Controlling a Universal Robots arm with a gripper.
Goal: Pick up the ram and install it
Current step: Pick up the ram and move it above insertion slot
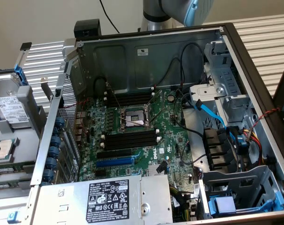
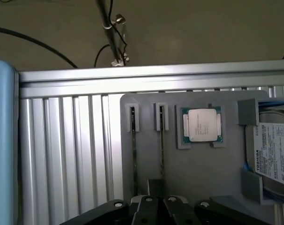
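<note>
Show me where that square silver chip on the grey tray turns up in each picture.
Exterior view: the chip lies at the exterior view's far left edge, on the grey tray.
Wrist view: the chip sits in a recess of the grey tray.
Shared landmark: the white-labelled hard drive next to it.

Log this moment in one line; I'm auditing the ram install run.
phase: pre-pick | gripper: over gray holder, nearest ram | ram: on edge in holder slot, not lifted | computer case: open
</note>
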